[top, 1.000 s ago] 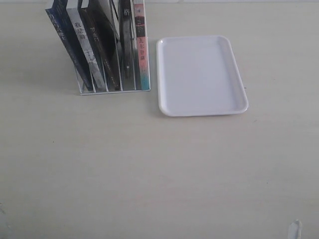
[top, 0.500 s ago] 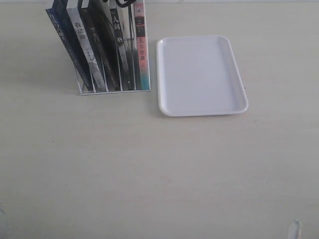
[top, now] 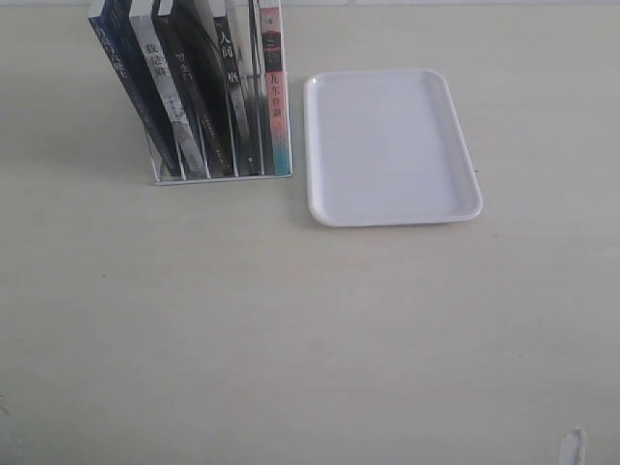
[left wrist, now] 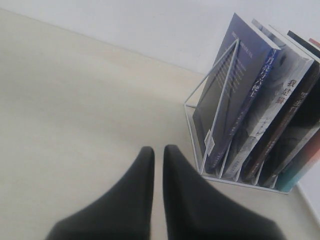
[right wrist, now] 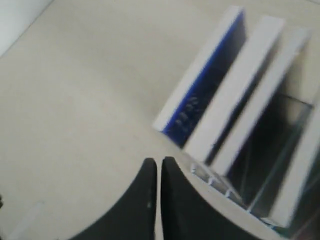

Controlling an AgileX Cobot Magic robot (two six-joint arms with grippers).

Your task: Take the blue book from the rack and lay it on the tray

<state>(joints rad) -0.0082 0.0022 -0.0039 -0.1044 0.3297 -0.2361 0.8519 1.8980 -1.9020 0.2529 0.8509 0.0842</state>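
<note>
Both tools are closed on nothing. My left gripper [left wrist: 158, 150] has its jaws almost touching and hangs well away from the rack, off its front left. My right gripper [right wrist: 158, 161] is pinched together near the books' upper edges, touching none. The deep blue paperback book [top: 124, 87] sits in the end slot of the white thin-wire rack [top: 223, 177], at the far end from the tray, leaning with its spine outward. I expect it to be light, fairly stiff flat-on, floppy if held by a corner, and probably slick on the cover. I'd pinch across both covers near the top of the spine, above the wire divider. The neighbour leans on it, so drag is likely, and the rack looks light enough to shift. The rack also holds black-spined books [top: 199, 107] and a pale book with pink-teal spine [top: 277, 107] at the tray end. The plain white rectangular plastic tray [top: 387, 145] is just beside the rack and holds nothing.
</note>
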